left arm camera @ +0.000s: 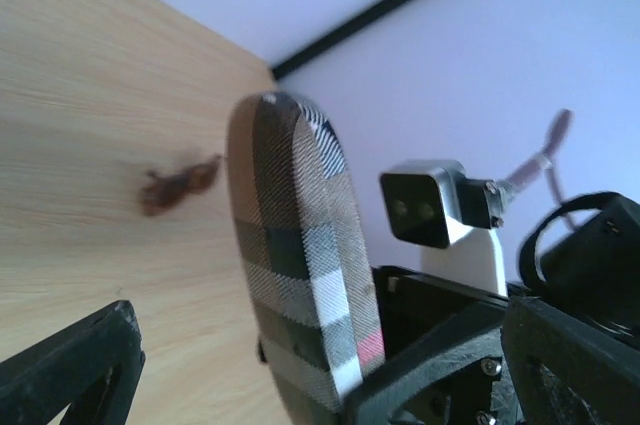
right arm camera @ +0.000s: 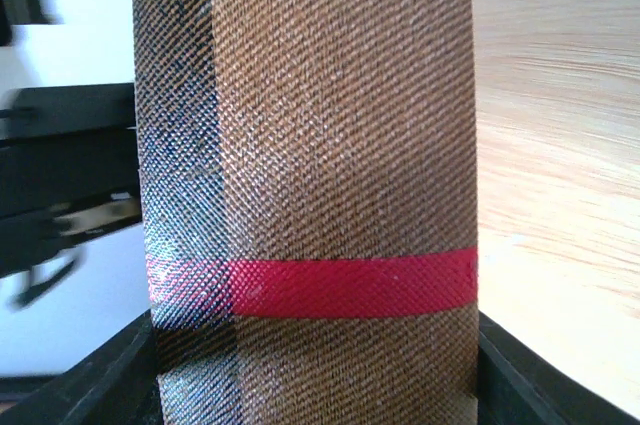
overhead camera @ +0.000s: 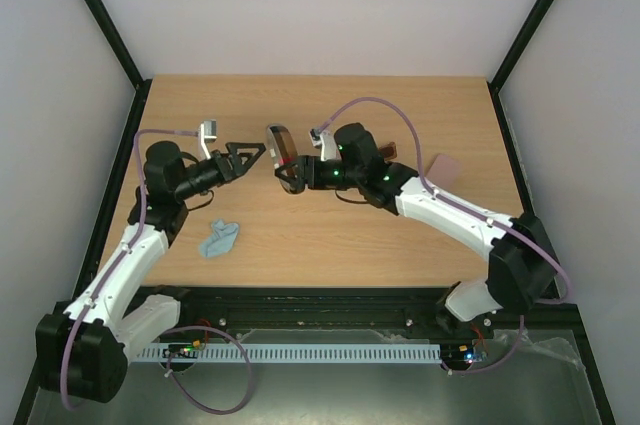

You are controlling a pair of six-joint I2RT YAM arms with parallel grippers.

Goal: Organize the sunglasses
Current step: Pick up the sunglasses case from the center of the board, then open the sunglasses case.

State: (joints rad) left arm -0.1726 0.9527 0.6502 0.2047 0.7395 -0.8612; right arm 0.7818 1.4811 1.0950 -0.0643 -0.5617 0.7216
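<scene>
My right gripper is shut on the brown oblong case with a red stripe, which stands on end over the middle of the table. The case fills the right wrist view, a finger pressed to each side. My left gripper is open just left of the case, whose checked edge rises ahead of its jaws without touching them. A reddish-brown pair of sunglasses peeks out behind the right arm, mostly hidden. The black wire-framed sunglasses are out of view.
A flat pink case lies at the right of the table. A crumpled blue cloth lies at the front left, near the left arm. Black frame posts and pale walls close in the table's back and sides.
</scene>
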